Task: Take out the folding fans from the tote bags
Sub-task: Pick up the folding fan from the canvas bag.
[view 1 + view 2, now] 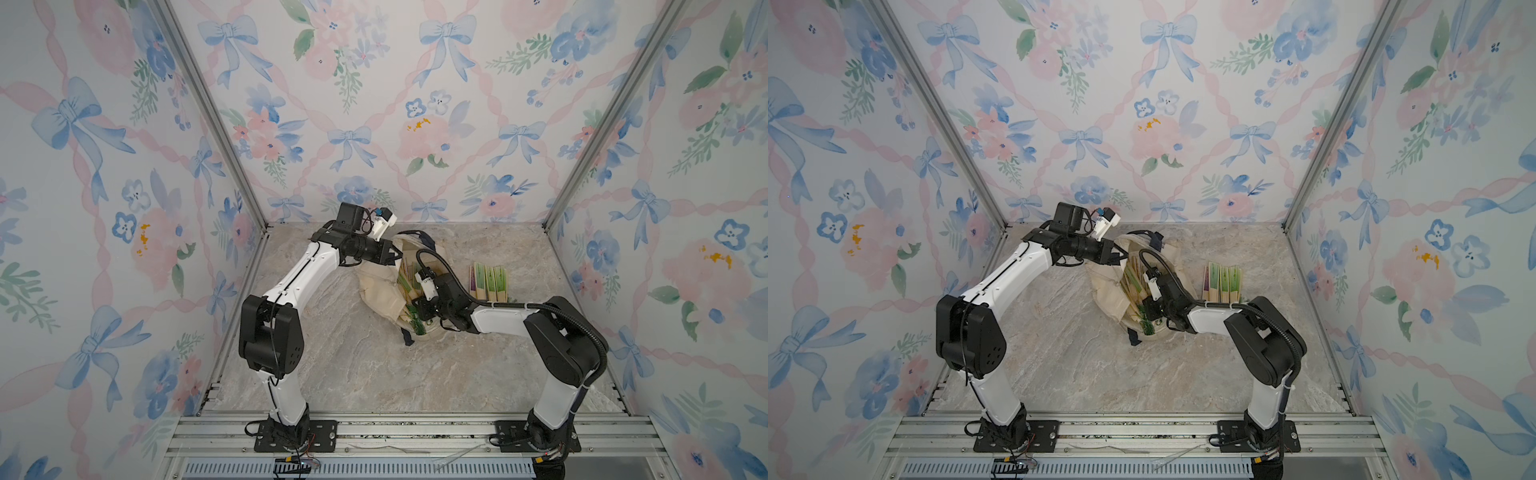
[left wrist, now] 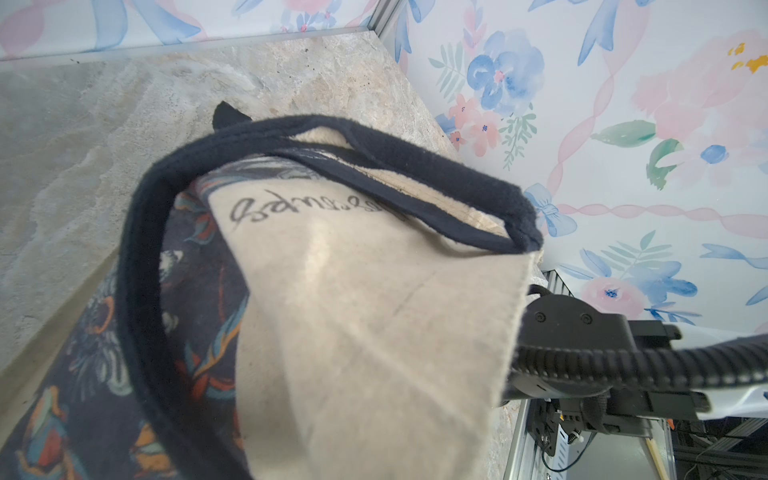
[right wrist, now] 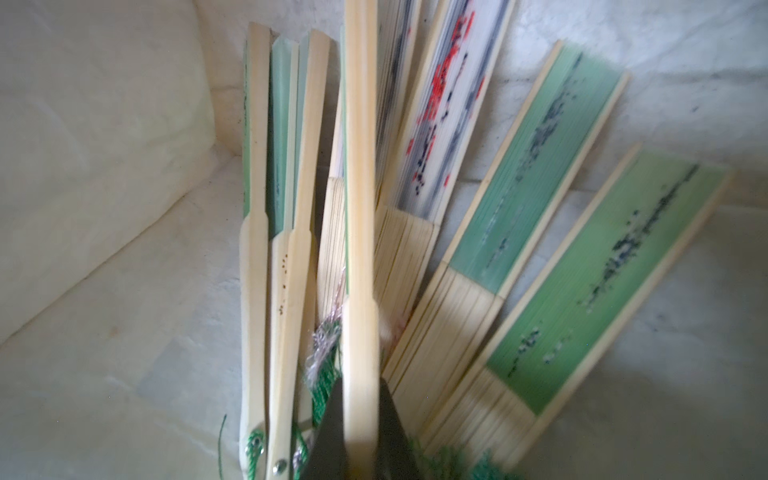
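Right wrist view alone looks inside the tote bag [image 3: 104, 166]: the right gripper [image 3: 360, 399] is clamped on the edge of one pale-ribbed fan [image 3: 360, 187], with other folding fans [image 3: 536, 187], mostly green-leaved and one white with red and black print, splayed around it. Left wrist view alone gives the bag's outside: navy strap [image 2: 137, 291], dark printed picture [image 2: 83, 374] and inverted script lettering [image 2: 307, 203], too unclear to read. Both top views show the left gripper [image 1: 392, 251] pinched shut on the bag's rim at its 11 o'clock, and four fans [image 1: 489, 282] lying side by side on the tabletop [image 1: 374, 374] at the bag's 3 o'clock.
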